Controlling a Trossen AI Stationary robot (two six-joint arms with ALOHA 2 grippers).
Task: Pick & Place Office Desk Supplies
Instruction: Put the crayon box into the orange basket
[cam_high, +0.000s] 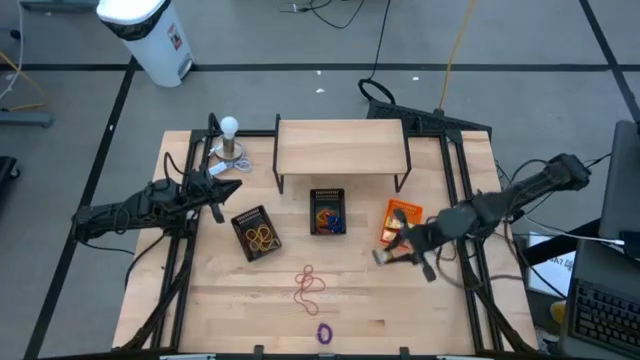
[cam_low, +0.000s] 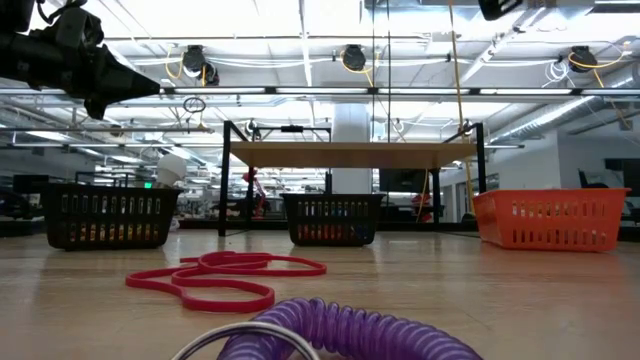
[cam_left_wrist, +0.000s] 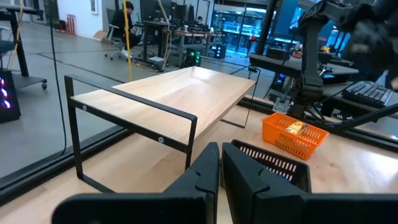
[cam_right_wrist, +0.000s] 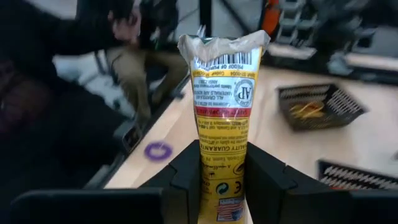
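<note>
High view, right claw (cam_high: 385, 255) gripping yellow packet (cam_right_wrist: 221, 124)

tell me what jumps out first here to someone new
The right gripper holds a yellow packet upright in its jaws, beside the orange bin. A red rubber band and a purple coil lie on the bare front of the table.

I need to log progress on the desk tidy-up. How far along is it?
Partly done: the left black mesh bin holds rubber bands, and the middle bin and orange bin hold items. In hand: the right gripper grips a yellow packet. Left: the red rubber bands and purple coil on the table. The left gripper waits, shut.
</note>
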